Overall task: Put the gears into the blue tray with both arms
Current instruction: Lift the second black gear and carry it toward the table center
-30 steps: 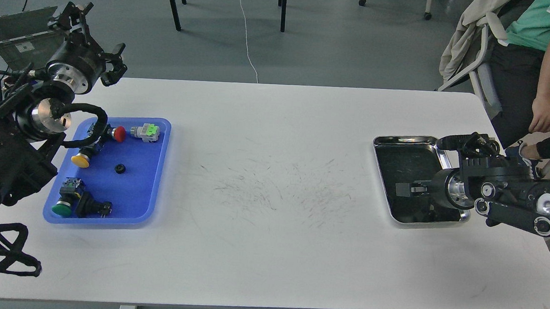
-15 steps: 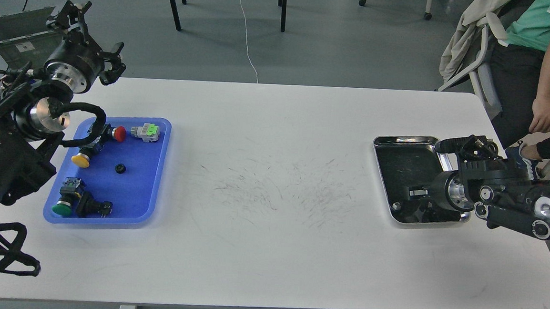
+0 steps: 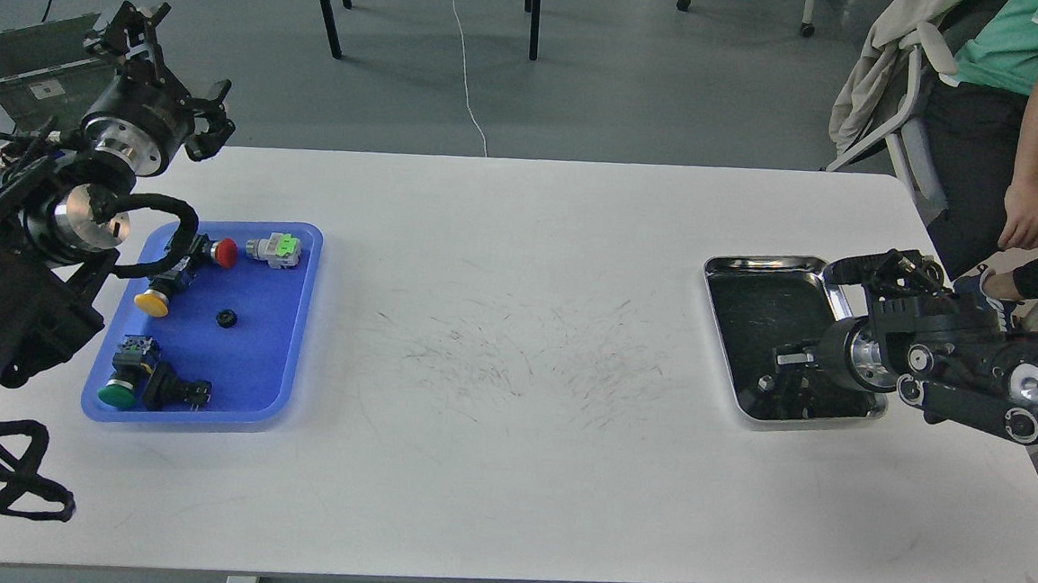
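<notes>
Right gripper (image 3: 779,390) lowered into the steel tray (image 3: 759,275); left gripper (image 3: 160,53) held raised beyond the blue tray (image 3: 296,332).

The right gripper is seen dark against the tray's dark bottom, so whether it is open or closed cannot be told; a small pale round piece (image 3: 764,382) lies just beside its tip, probably the pick being sought. One gear (image 3: 227,318) is already laid in the blue tray, well below and nearer than the left gripper, among push-button switches (image 3: 154,300). The left gripper's fingers are spread with nothing between them, apparently parked clear so the tray stays reachable.
</notes>
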Controlling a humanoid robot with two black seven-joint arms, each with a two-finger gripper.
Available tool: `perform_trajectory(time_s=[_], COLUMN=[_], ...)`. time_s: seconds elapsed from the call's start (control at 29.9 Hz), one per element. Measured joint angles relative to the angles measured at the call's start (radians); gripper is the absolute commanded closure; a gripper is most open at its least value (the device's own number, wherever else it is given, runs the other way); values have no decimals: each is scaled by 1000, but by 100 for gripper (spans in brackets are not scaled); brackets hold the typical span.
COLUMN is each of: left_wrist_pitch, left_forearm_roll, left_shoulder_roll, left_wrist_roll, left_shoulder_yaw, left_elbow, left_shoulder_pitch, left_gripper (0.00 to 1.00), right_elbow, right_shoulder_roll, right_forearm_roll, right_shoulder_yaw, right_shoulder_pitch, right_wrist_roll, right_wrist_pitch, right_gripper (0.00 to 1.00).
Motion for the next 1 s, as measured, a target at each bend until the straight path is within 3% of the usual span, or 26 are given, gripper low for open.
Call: perform_trajectory(time_s=[0.33, 0.5, 1.0], left_wrist_pitch=[4, 7, 9], left_forearm_roll=[2, 2, 2], left_shoulder_roll=[1, 1, 1], left_wrist_roll=[0, 0, 1], left_shoulder_yaw=[0, 0, 0], left_elbow=[0, 0, 0], left_shoulder_pitch=[-3, -4, -13], left_gripper=[2, 2, 2], right_elbow=[41, 33, -307], right_shoulder_roll=[-24, 17, 549], right_forearm_roll=[126, 222, 263], right_shoulder_yaw=[117, 262, 319], right_shoulder_pitch=[313, 348, 87], right_wrist_roll=[14, 18, 31], right_wrist_pitch=[-8, -32, -149], right_gripper=[98, 98, 98])
